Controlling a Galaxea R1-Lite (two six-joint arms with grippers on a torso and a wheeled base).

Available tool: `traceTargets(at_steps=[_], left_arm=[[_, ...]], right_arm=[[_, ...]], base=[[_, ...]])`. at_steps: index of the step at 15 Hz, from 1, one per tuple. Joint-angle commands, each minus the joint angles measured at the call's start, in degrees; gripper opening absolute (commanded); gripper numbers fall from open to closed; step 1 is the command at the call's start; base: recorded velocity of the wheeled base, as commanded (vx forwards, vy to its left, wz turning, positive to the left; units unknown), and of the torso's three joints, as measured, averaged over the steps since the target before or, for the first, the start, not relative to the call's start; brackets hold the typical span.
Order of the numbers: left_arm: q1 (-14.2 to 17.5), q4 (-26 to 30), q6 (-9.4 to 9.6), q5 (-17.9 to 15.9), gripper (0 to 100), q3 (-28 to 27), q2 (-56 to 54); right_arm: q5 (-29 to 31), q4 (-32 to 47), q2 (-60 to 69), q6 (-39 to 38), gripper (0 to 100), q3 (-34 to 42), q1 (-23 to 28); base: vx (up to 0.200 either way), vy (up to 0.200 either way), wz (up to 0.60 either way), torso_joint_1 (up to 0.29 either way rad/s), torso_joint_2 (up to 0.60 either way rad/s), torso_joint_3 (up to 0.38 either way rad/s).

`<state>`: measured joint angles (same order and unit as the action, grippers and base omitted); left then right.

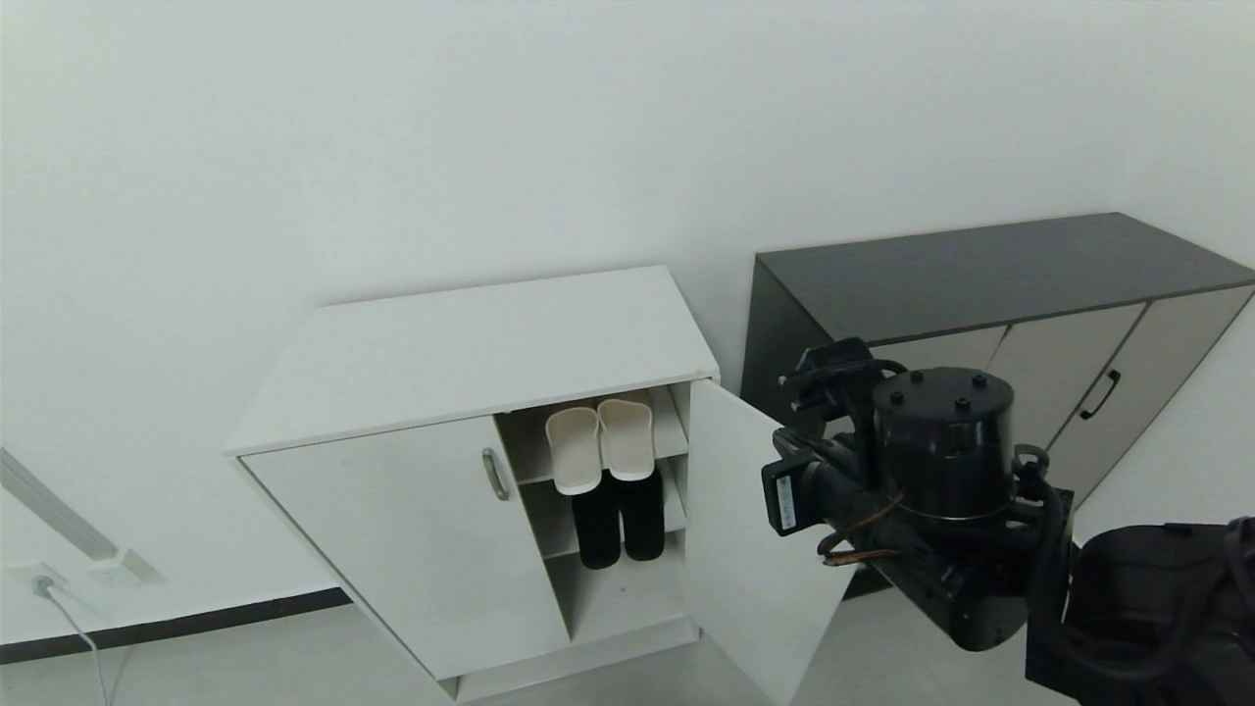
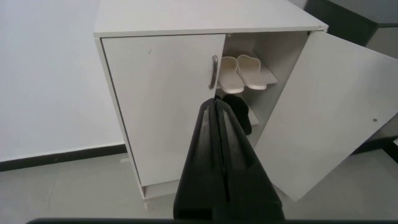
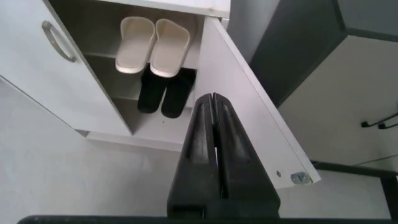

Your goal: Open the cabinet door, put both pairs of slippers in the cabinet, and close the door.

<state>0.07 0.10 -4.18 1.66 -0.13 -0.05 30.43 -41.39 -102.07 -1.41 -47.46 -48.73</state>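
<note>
While the right door [image 1: 745, 529] of the white cabinet [image 1: 471, 343] is standing open, swung out toward the near right, the left door [image 1: 392, 529] is sitting closed. Inside, the white slippers [image 1: 600, 441] are lying side by side on the upper shelf, long axes running near to far, near ends overhanging the shelf edge. The black slippers [image 1: 618, 525] are lying directly below, aligned the same way. The right end effector [image 3: 213, 99] is hovering by the open door, fingers pressed together, gripping nothing. The left end effector [image 2: 216, 106] is pointing at the cabinet front, likewise closed and empty. A dark cabinet [image 1: 980, 265] is standing farther right.
</note>
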Motion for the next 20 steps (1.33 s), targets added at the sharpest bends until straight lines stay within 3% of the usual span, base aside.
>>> traceTargets(at_steps=[1,4,8,12,16,20], left_arm=[[0.0,0.0,-0.04,0.0,0,0.0,0.1],[0.0,0.0,-0.13,0.0,0,0.0,0.0],[0.0,0.0,-0.13,0.0,0,0.0,0.0],[0.0,0.0,-0.13,0.0,0,0.0,0.0],[0.0,0.0,-0.13,0.1,0,0.0,0.0],[0.0,0.0,-0.13,0.1,0,0.0,0.0]], right_arm=[[0.0,-0.5,-0.1,0.0,0,-0.1,0.4],[0.0,-1.9,-0.8,2.1,0,-0.1,2.8],[-0.7,-4.7,-3.5,3.5,0,-2.1,8.6],[-4.1,4.2,-10.3,-2.3,0,-13.8,17.2],[-7.8,6.5,-14.0,-3.2,0,-15.9,22.4],[-10.9,6.6,-17.4,-5.4,0,-17.7,24.2]], base=[[-0.200,0.000,0.00,0.012,0.01,0.002],[-0.200,0.000,0.00,-0.006,0.00,-0.002],[0.000,0.000,0.00,0.000,0.00,0.000],[0.000,0.000,0.00,0.000,0.00,0.000],[0.000,0.000,0.00,0.000,0.00,0.000],[0.000,0.000,0.00,0.000,0.00,0.000]])
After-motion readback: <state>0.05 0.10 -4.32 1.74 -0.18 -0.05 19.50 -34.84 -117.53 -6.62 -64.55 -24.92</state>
